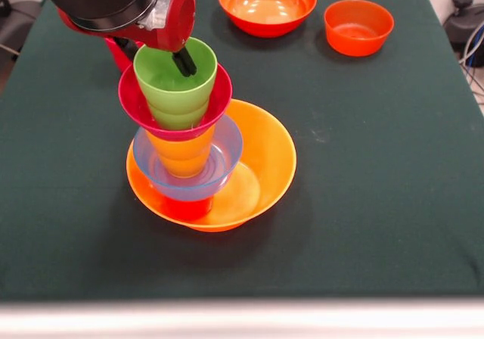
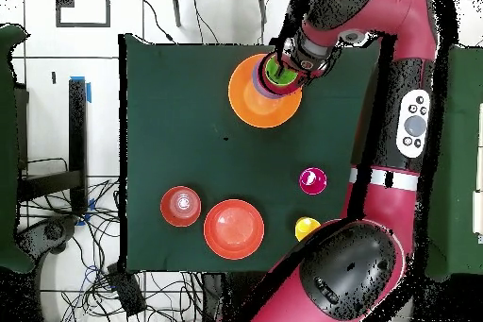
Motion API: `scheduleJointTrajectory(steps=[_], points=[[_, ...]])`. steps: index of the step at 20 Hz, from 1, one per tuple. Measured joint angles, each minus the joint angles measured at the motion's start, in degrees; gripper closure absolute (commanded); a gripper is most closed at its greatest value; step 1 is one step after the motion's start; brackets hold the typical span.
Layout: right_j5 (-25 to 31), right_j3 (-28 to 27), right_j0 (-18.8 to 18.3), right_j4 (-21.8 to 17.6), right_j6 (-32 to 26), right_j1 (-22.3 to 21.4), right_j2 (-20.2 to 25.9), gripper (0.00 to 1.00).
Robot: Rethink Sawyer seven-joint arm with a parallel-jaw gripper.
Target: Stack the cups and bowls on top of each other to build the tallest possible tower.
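The gripper (image 1: 184, 61) is reaching into the green cup (image 1: 175, 84) atop the tower (image 1: 200, 165), upper left of frame. Its fingers are not pinching the rim. No writing is showing anywhere.

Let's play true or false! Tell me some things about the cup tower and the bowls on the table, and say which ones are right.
1. The green cup sits at the top of the tower. True.
2. The green cup rests in a yellow bowl. False: it rests in the magenta bowl.
3. The tower's base is the wide orange bowl. True.
4. The light blue bowl is above the magenta bowl. False: it is below it.
5. Two bowls stand apart from the tower: the large red-orange bowl and the smaller orange-red bowl. True.
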Motion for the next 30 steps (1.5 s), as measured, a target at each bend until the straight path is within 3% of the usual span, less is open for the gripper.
scheduleJointTrajectory(steps=[15,30], points=[[1.1,-1.3,0.9,0.0,0.0,-1.8,0.0,0.0],[8.9,-8.6,5.8,-1.7,0.0,-4.0,0.4,0.0]])
